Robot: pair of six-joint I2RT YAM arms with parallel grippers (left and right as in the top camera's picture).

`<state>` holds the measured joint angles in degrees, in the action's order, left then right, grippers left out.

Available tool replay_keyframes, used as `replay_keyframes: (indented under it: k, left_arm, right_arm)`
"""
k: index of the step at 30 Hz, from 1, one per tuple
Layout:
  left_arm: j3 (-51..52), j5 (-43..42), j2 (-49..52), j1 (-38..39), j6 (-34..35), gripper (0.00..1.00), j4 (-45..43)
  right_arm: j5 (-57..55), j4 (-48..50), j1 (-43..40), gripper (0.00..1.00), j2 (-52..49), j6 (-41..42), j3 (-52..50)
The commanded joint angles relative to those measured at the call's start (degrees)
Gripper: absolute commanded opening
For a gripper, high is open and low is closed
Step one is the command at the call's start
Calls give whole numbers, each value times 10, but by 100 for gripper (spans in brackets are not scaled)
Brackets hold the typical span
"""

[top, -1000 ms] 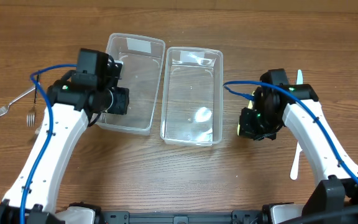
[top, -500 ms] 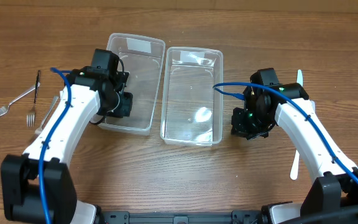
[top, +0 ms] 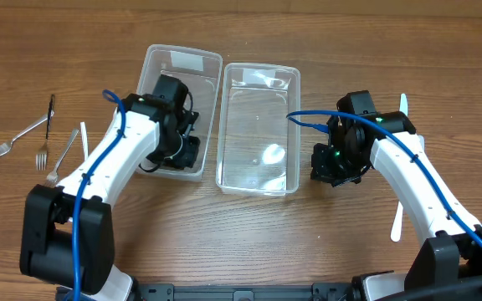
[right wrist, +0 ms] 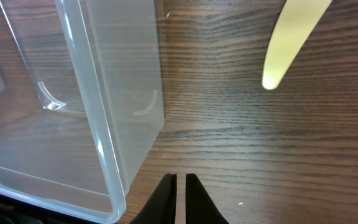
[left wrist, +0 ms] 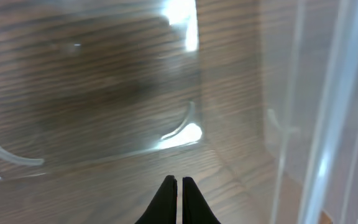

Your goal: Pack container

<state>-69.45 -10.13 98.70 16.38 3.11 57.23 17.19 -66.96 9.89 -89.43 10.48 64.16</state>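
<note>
Two clear plastic containers lie side by side, the left one (top: 182,60) and the right one (top: 260,75), both empty. My left gripper (top: 187,150) is shut and empty, low inside the left container near its front right corner. The left wrist view shows the shut fingers (left wrist: 179,182) over that container's floor (left wrist: 104,93). My right gripper (top: 330,166) is shut and empty just right of the right container. In the right wrist view its fingers (right wrist: 180,179) hover over bare table beside the container wall (right wrist: 98,130).
Metal forks (top: 13,139) (top: 43,155), a dark-handled utensil (top: 50,114) and a white plastic utensil (top: 83,138) lie at the left. White plastic utensils lie at the right (top: 402,104) (top: 397,219). One pale utensil tip (right wrist: 288,43) shows in the right wrist view.
My left arm has swung right, from the left container's outer edge to inside it. My right gripper shifted slightly left toward the right container, then held still.
</note>
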Motion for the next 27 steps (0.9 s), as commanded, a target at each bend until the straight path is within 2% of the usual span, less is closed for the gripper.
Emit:
replay_keyframes:
  k: [1,11,27]
  left_arm:
    - [-12,-16,3,12,12,6,6]
    - [-12,-20,3,28,12,7,30]
    - [-12,-62,3,51,12,7,50]
  right_arm:
    - [6,5,8,9,-4,-6,-1]
    - [26,28,59,9,-61,-13,-1]
    - [26,100,62,9,-79,-20,0]
